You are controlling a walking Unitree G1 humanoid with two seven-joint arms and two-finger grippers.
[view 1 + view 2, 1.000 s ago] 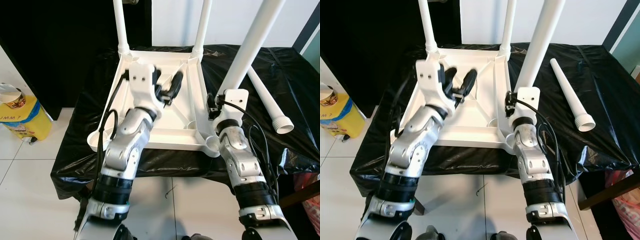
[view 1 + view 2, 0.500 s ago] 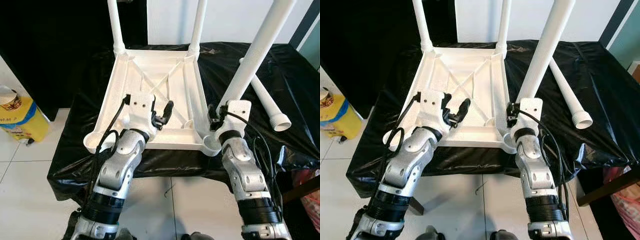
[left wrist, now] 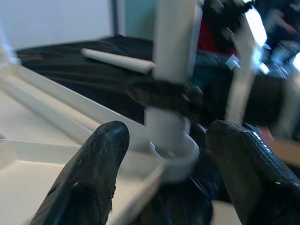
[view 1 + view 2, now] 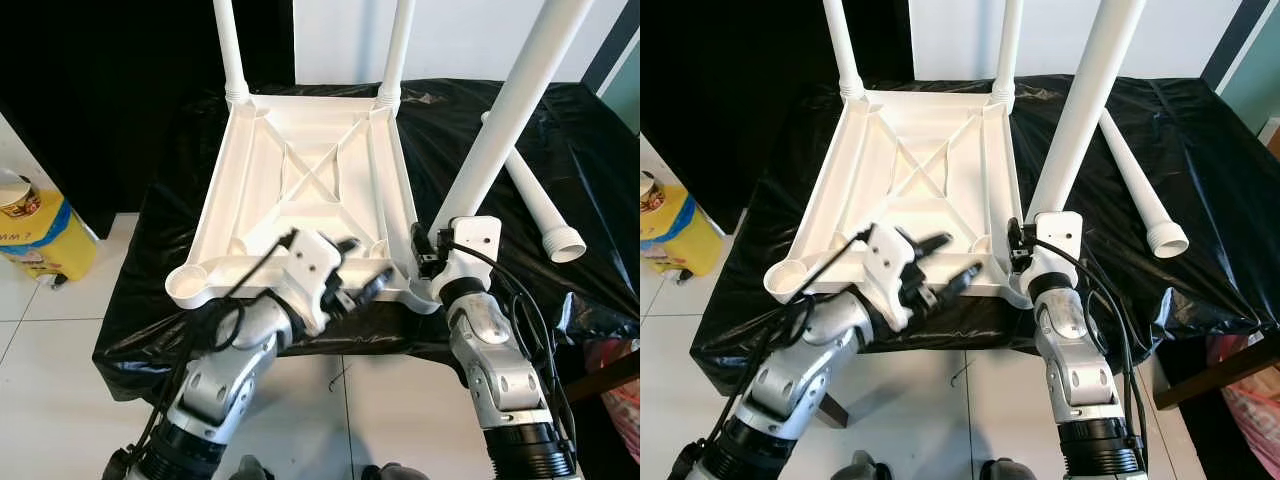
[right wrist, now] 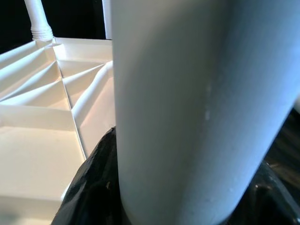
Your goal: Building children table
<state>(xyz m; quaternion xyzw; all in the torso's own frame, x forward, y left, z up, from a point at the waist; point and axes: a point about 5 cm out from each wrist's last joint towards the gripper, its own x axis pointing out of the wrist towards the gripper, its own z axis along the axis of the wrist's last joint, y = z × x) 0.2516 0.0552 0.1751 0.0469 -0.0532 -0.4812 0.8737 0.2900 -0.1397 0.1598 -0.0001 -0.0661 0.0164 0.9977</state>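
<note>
Lying upside down on a black-covered surface [image 4: 160, 230]: white children's table top [image 4: 310, 190], two far legs [image 4: 229, 45] fitted. Clamped on a third white leg [image 4: 500, 120] at the near right corner: right gripper [image 4: 432, 258]. Hovering over the near edge, fingers spread apart: left gripper [image 4: 360, 270]; beside the table, a loose fourth leg [image 4: 535, 205]

I see a table draped in black plastic sheeting [image 4: 560, 170]. The upturned white children's tabletop [image 4: 300, 190] lies flat on it, and a loose white leg [image 4: 535, 200] lies on the sheet just beside it, on the right.
</note>
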